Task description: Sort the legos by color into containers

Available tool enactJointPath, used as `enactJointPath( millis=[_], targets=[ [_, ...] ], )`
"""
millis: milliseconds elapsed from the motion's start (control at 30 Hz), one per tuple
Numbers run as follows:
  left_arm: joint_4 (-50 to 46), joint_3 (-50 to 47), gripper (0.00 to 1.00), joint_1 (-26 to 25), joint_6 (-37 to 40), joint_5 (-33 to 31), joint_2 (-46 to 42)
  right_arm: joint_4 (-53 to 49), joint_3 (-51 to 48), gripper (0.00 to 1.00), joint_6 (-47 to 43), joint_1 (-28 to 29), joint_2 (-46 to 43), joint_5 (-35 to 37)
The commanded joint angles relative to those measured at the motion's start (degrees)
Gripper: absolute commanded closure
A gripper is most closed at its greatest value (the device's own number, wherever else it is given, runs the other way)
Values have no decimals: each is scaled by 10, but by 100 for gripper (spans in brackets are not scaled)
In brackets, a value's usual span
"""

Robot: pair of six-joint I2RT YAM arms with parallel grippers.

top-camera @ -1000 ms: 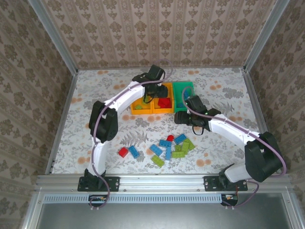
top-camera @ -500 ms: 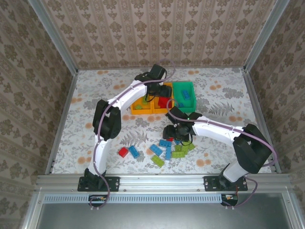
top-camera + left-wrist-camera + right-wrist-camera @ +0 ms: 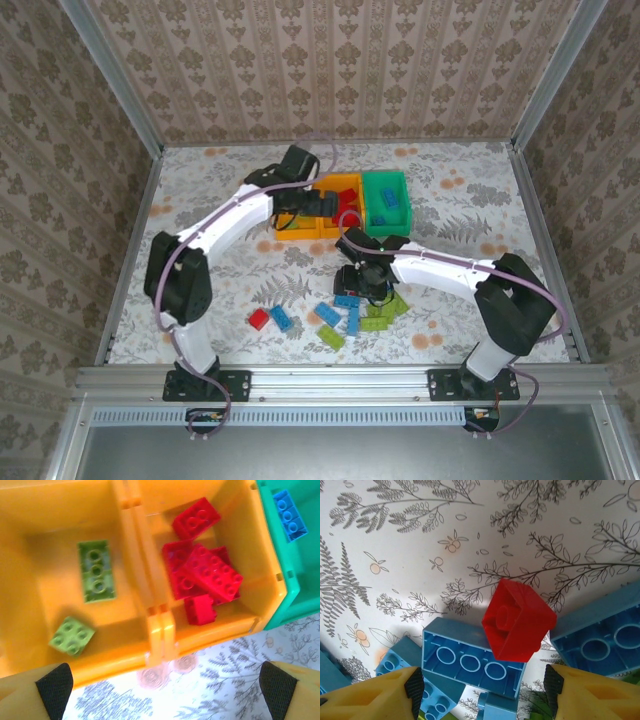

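Overhanging one blue lego, the red lego borders open table.

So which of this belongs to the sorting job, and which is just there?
Job:
loose bricks
green bricks in the left orange bin
red bricks in the middle orange bin
blue brick in the green bin

Just there:
floral table cover
wallpapered walls
metal frame

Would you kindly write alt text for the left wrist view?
One orange bin holds two lime green bricks, the second orange bin several red bricks, the green bin a blue brick; the open left claw hangs above.
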Motion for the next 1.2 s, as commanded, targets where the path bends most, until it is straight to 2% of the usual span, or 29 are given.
enactJointPath(
  millis=[0,300,733,1033,1167],
  targets=[
    [6,-54,0,14,-14,-22,-45,-16,3,32,17,4,7,-6],
    [10,-161,0,38,-38,-34,-120,-12,45,33,-2,4,70,3],
    [-9,-240,0,46,-56,-42,-191,-25,108,34,-25,-16,133,42],
    [-76,-327,0,34,-108,-48,-270,-32,138,33,-48,-30,176,46],
    [-101,-378,0,24,-137,-57,-322,-33,147,42,-58,-30,189,45]
  ],
)
